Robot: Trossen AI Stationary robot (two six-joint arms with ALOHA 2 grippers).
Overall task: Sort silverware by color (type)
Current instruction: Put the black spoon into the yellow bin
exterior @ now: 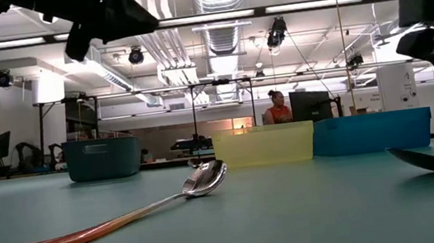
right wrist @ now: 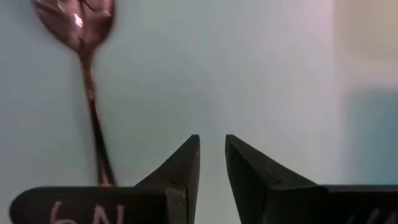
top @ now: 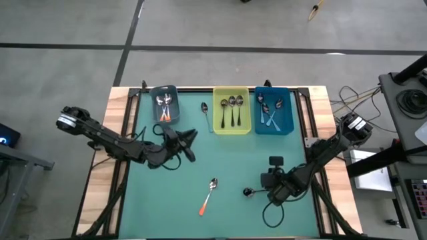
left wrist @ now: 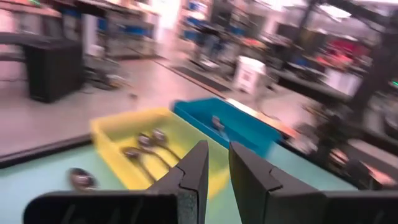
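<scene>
Overhead view of the teal counter (top: 220, 160). Three bins stand in a row along the upper edge: a grey bin (top: 165, 104) at left holding orange-handled spoons (top: 164, 107), a yellow bin (top: 231, 111) at centre holding three dark-handled spoons (top: 233, 109), and a blue bin (top: 273, 111) at right holding pale-handled spoons (top: 269, 113). One pale-handled spoon (top: 206, 115) lies on the counter between the grey and yellow bins. A single orange-handled spoon (top: 208, 195) lies at lower centre, bowl toward the bins. A black spoon (top: 251, 192) lies just left of the right end effector (top: 273, 191), at lower right. The left end effector (top: 191, 144) hangs above the counter at centre left, below the grey bin. In the wrist views both end effectors hold nothing, their fingers standing a narrow gap apart. A person (exterior: 275, 107) appears in the room beyond.
</scene>
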